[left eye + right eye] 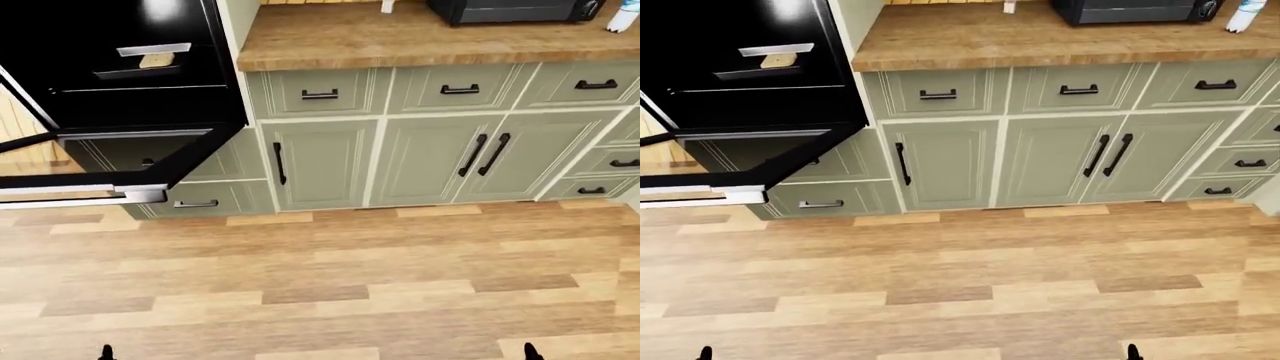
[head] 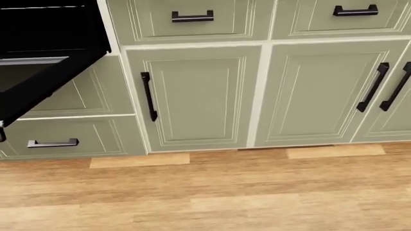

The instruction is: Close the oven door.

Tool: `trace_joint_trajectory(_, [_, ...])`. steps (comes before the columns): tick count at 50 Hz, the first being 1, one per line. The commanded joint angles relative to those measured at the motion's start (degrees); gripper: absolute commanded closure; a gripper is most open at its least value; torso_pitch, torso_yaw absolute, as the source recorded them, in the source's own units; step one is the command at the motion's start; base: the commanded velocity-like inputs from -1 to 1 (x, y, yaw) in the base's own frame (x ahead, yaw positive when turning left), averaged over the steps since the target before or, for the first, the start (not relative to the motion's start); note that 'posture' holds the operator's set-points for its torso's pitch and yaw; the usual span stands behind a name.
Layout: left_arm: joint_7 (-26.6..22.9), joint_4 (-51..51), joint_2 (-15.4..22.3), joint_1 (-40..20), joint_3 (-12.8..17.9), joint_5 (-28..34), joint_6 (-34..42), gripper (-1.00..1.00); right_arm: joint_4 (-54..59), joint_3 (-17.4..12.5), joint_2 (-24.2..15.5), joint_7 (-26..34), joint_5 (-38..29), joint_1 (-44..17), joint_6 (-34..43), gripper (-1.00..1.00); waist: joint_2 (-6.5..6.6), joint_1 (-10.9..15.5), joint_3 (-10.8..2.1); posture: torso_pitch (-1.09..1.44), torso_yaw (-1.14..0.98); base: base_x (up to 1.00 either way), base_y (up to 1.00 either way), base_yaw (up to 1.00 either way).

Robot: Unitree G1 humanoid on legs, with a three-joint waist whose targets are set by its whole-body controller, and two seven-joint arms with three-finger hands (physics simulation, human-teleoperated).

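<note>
The oven door hangs wide open at the left of the left-eye view, its pale handle along the near edge, jutting out over the wood floor beside the green cabinets. Nothing is done yet; the whole closing remains. Neither hand shows, so their grip cannot be told

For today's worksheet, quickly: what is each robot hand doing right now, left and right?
Left robot hand: not in view, so its state cannot be told.
Right robot hand: not in view either.
The oven door hangs open at the left, untouched.
</note>
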Motion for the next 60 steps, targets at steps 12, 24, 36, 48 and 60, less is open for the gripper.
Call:
trace_joint_trajectory(12, [-1.78, -0.93, 0.86, 0.01, 1.78, -2.62, -0.21, -1.00, -0.85, -0.54, -0.81, 0.22, 0.56, -0.25, -1.28, -1.00, -1.97, -0.23, 0.57, 0.00, 0.00, 0.00, 0.15, 0.00])
trace_joint_trajectory(24, [-0.30, -0.87, 1.19, 0.71, 1.02, -1.22, 1.61, -1.00, -0.82, -0.36, -0.65, -0.10, -0.09, 0.18, -0.89, -1.00, 1.39, 0.39, 0.51, 0.00, 0.00, 0.00, 0.15, 0.00])
trace_joint_trajectory(36, [-0.95, -0.90, 1.22, 0.52, 1.62, -1.72, 1.74, -1.00, -0.83, -0.65, -0.61, 0.28, -0.06, 0.33, -0.83, -1.00, -3.71, 0.86, 0.56, 0.00, 0.00, 0.00, 0.16, 0.00])
trace_joint_trajectory(48, [-1.14, -0.91, 1.24, 0.53, 1.61, -2.04, 1.74, -1.00, -0.82, -0.82, -0.65, 0.89, 0.31, 0.32, -0.65, -1.00, 1.55, -0.17, 0.80, 0.00, 0.00, 0.00, 0.16, 0.00])
trace_joint_trajectory(60, [-1.10, -0.90, 1.27, 0.42, 1.57, -2.05, 1.88, -1.00, -0.81, -0.88, -0.57, 1.03, 0.25, 0.48, -0.55, -1.00, -0.18, 0.47, 0.74, 0.00, 0.00, 0.00, 0.16, 0.00])
